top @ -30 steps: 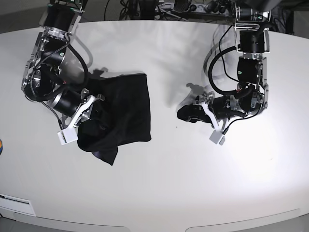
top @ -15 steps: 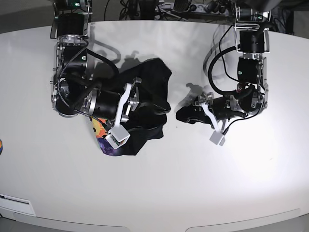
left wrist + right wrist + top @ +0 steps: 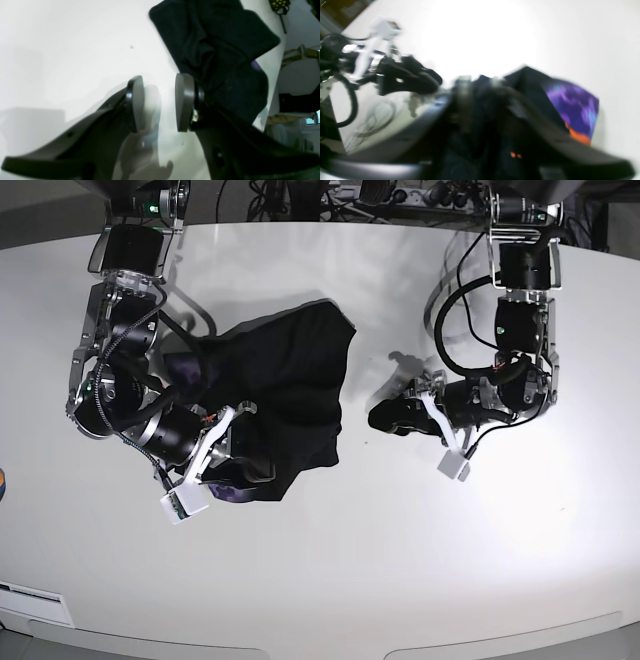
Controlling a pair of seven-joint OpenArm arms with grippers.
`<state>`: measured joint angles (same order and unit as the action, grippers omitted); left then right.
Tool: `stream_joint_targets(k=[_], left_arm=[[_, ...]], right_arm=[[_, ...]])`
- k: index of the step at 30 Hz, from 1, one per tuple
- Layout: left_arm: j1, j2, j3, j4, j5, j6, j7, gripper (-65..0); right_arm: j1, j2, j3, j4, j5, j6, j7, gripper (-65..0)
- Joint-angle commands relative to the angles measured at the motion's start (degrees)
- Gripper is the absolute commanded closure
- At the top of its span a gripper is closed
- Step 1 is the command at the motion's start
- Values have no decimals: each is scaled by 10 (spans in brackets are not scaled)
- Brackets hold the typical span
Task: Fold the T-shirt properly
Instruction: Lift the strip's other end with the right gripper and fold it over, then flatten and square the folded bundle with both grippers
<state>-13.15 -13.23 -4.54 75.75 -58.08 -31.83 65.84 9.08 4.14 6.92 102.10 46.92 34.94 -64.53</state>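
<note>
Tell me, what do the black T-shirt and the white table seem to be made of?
Black T-shirt: soft matte knit cloth, likely cotton; it crumples into loose folds, with a printed purple patch. White table: hard smooth top, perhaps laminate or painted board; it shows soft glare and shadows.

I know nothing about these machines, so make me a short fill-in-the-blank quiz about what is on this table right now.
1. The T-shirt on the white table is mostly ____ in colour.
2. The left pincer stands open with ____ between its pads.
3. In the right wrist view, the print showing on the cloth is mostly ____ with some orange.
4. The shirt lies ____ rather than flat and neatly folded.

Missing words: black; nothing; purple; crumpled
</note>
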Motion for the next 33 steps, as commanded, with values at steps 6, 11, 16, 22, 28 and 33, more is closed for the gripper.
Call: stream_joint_targets(k=[6, 11, 16, 22, 28, 33], left_arm=[[-12, -9, -2, 9, -14, -6, -7, -237], [-11, -14, -2, 9, -14, -6, -6, -237], [-12, -14, -2, 9, -14, -6, -7, -237], [-11, -14, -2, 9, -14, -6, -6, -237], [-11, -14, -2, 9, -24, -6, -3, -237], [-11, -14, -2, 9, -33, -6, 3, -237]], right_arm=[[-53, 3, -1, 9, -32, 25, 26, 0], [-106, 3, -1, 9, -123, 32, 127, 0], [-130, 3, -9, 9, -137, 22, 132, 0], [-138, 3, -77, 9, -193, -6, 201, 0], [-105, -10, -188, 9, -275, -47, 289, 0], [-35, -64, -257, 9, -323, -73, 297, 0]])
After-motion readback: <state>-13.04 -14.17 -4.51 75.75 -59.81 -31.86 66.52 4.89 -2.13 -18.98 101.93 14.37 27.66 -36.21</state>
